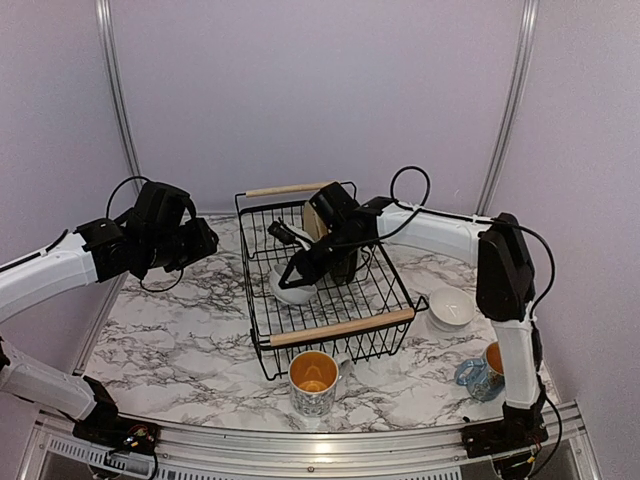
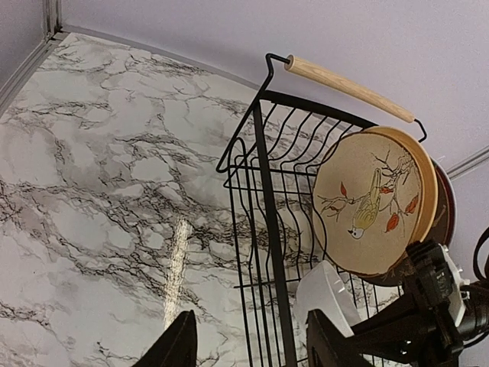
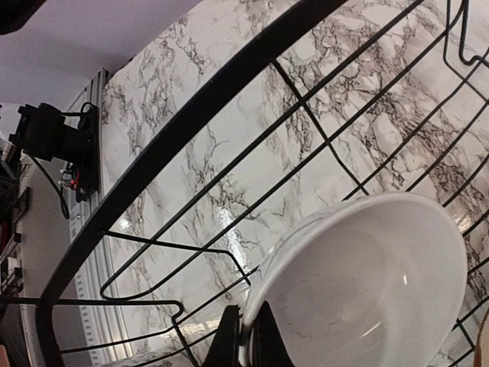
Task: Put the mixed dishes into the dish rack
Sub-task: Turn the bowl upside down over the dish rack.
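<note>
Top external view: a mug sits on the table just before the dish rack. Inside the rack, the right gripper pinches a white bowl by its rim. The left gripper hangs beside the rack, fingers apart. A tan plate stands at the far end.

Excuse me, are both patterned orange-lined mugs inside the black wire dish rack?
No, the front patterned orange-lined mug and the right mug stand outside the black wire rack.
</note>
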### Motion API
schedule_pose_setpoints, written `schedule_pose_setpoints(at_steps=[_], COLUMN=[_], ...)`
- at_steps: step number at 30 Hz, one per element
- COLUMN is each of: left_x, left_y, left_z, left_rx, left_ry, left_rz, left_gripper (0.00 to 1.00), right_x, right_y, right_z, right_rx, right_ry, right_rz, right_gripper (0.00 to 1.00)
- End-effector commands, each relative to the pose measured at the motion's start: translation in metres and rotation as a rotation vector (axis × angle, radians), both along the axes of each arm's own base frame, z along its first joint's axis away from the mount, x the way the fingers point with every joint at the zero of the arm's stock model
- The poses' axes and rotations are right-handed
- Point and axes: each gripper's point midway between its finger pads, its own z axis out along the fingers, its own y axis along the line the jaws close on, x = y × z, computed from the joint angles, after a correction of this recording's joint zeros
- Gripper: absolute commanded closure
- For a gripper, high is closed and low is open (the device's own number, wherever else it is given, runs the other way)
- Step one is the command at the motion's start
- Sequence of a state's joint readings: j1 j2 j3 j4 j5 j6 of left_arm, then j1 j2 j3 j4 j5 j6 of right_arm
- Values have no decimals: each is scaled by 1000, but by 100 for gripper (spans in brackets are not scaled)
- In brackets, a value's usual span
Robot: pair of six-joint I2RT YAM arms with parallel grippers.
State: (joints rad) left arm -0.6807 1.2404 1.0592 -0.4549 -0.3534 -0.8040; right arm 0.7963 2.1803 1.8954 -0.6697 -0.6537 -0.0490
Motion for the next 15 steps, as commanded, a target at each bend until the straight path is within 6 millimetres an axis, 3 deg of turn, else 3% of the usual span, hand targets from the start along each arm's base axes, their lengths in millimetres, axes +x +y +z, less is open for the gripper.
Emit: schedule_pose_setpoints(at_steps=[1, 7, 10, 15], left_x=[-1, -1, -1, -1], left_y=[7, 7, 6, 10], left_z=[5, 6, 6, 13], left_rx=[10, 12, 19, 47], left_ry=[2, 14, 27, 25], left_rz=[26, 34, 31, 42], left_gripper=[50, 50, 50, 50], right_x=[-17, -18, -9, -4], right_y=[19, 14, 7, 8], right_z=[42, 49, 65, 70], right_rx=[205, 342, 476, 567], right_ry=[198, 446, 511, 681], right_rz=[69, 76, -23, -89], right_gripper=[100, 100, 100, 100])
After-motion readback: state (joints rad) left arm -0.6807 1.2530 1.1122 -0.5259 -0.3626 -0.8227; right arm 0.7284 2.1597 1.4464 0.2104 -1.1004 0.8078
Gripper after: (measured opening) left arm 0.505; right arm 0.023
